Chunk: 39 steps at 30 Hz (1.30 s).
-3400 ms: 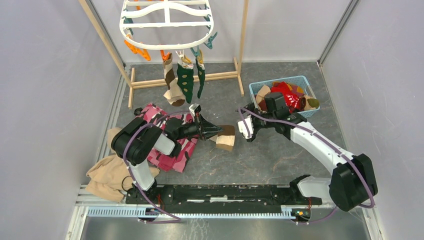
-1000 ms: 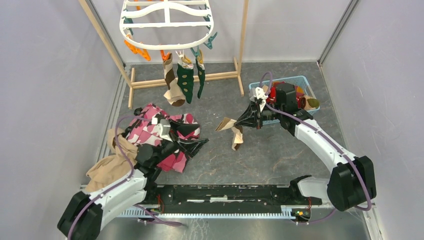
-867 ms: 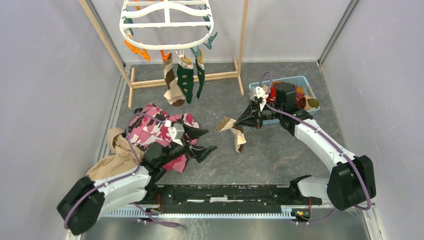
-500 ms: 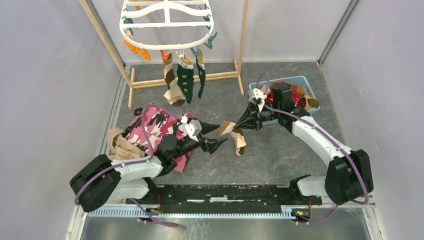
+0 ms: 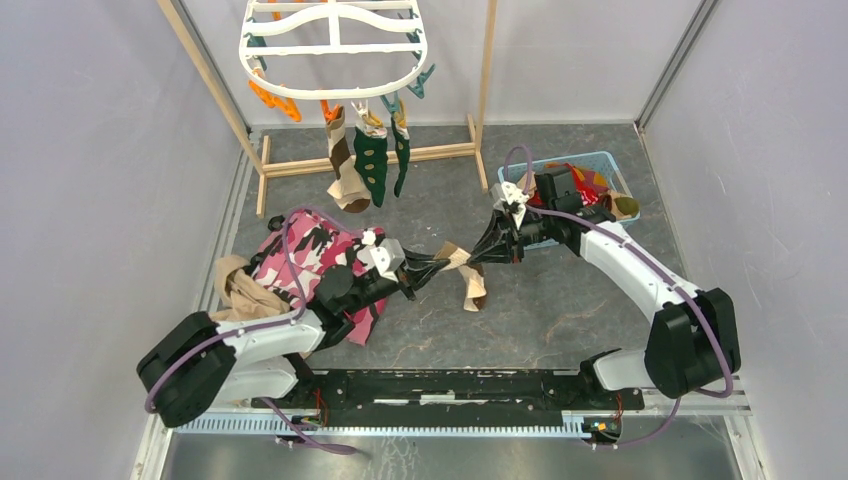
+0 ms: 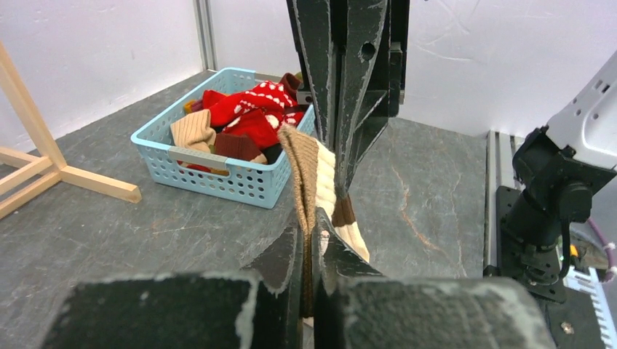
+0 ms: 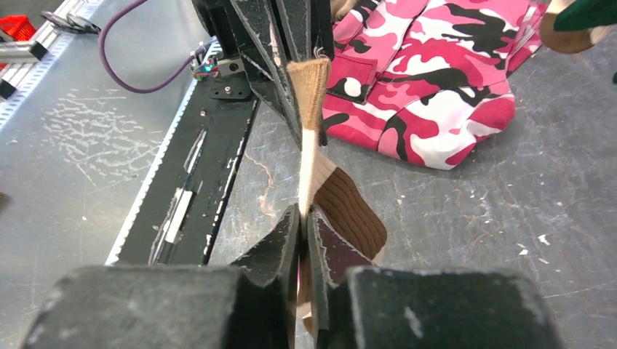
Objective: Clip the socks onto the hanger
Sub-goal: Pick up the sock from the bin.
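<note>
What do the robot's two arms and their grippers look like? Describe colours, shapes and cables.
Both the left arm and right arm have white links joined by bulky black joints, with a purple cable looping along each. The left gripper and right gripper are black, with two long tapering fingers whose edges look scuffed pale.

You are looking at bright, evenly lit pictures. Soft light is coming from overhead, so only faint shadows are lying on the table (image 5: 560, 310) beneath the arms. A metal strip (image 7: 73, 131) along the table's near edge is catching a pale sheen. In the wrist views, the bodies of the left gripper (image 6: 309, 234) and right gripper (image 7: 304, 215) are showing blurred and grainy at the bottom edge, while the table beyond is showing sharp.
</note>
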{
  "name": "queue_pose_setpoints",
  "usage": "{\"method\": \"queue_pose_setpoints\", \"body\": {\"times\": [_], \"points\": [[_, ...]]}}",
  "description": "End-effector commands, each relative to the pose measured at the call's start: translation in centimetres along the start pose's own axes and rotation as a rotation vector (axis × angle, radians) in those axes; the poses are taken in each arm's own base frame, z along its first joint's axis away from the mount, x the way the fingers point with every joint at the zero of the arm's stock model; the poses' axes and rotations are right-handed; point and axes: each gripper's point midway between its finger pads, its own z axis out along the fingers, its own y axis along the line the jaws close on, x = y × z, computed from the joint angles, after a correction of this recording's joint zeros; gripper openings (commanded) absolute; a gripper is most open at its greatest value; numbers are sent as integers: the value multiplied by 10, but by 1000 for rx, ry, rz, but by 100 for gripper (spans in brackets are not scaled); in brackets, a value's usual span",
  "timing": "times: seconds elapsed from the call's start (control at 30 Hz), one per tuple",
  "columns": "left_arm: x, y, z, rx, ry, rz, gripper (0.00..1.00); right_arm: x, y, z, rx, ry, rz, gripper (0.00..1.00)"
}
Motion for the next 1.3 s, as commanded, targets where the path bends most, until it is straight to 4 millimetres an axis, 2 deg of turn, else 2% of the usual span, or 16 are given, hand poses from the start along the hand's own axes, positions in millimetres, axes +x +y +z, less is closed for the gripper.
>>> {"method": "queue_pose_setpoints", "body": {"times": [0.0, 0.1, 0.17, 0.33, 0.53, 0.57, 0.7, 0.9, 1.03, 1.13, 1.2, 1.27], "points": [[-9, -8, -5, 59, 21, 130, 2, -13, 5, -3, -16, 27, -144, 24], [-6, -10, -8, 98, 106, 205, 2, -16, 18, -6, -70, 81, -268, 47], [1, -12, -10, 123, 169, 231, 2, -19, 30, -4, -119, 87, -320, 55], [-2, -19, -8, 184, 237, 255, 2, -23, 44, 10, -173, 90, -382, 58], [-6, -21, -2, 213, 260, 252, 2, -22, 28, 21, -43, 133, -372, 56], [-6, -22, -2, 216, 264, 252, 2, -24, 27, 21, -27, 128, -383, 55], [-7, -23, 0, 235, 276, 266, 2, -27, 28, 20, -25, 144, -402, 41], [-14, -29, 4, 287, 287, 276, 2, -23, 26, 24, -9, 177, -423, 39], [-15, -33, 6, 318, 312, 275, 2, -20, 24, 26, 8, 213, -457, 33], [-14, -31, 7, 319, 332, 284, 2, -20, 26, 27, 0, 220, -473, 17], [-14, -27, 7, 303, 341, 295, 2, -20, 28, 26, -9, 226, -489, 1], [-16, -22, 7, 274, 344, 303, 4, -20, 32, 25, -25, 230, -507, 0]]}}
